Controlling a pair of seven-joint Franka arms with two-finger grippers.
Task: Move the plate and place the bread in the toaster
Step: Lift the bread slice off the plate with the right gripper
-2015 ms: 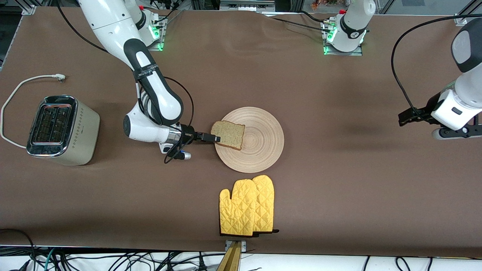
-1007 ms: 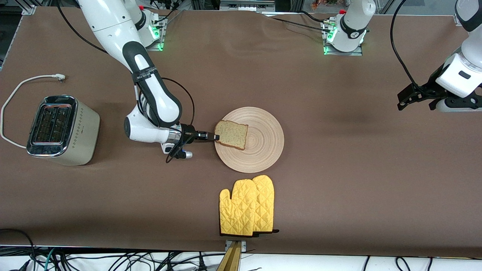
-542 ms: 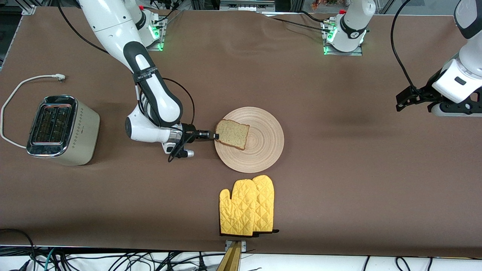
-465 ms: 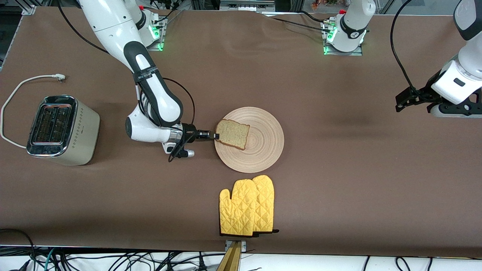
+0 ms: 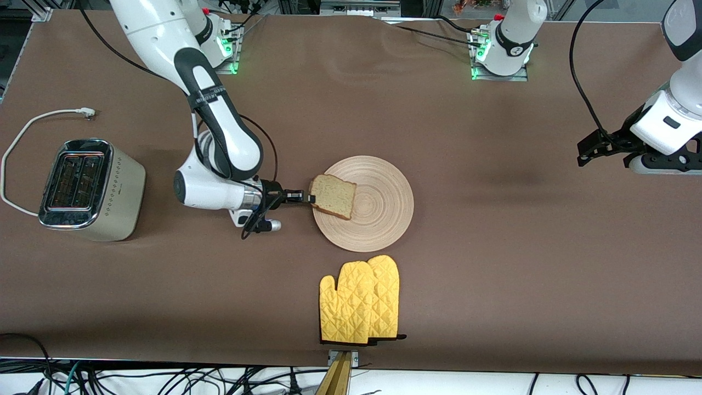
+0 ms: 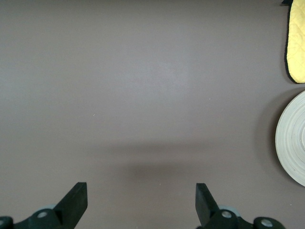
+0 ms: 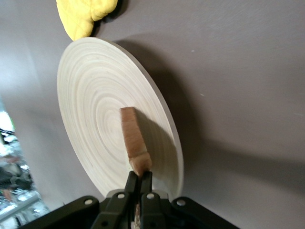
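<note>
Light-brown bread (image 5: 332,196) is sitting pinched by its crust edge between the right gripper's (image 5: 305,197) clamped fingers, raised above the wooden plate (image 5: 378,219). Yellow oven mitts (image 5: 360,300) are lying near the plate, nearer the front camera. The toaster (image 5: 88,189) is standing well apart toward the right arm's end. The left gripper (image 6: 141,200) is waiting spread wide over bare table.

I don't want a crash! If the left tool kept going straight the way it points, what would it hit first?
Probably just the brown table. The open left tool points down at a bare patch of it, with the wooden plate off to one side.
</note>
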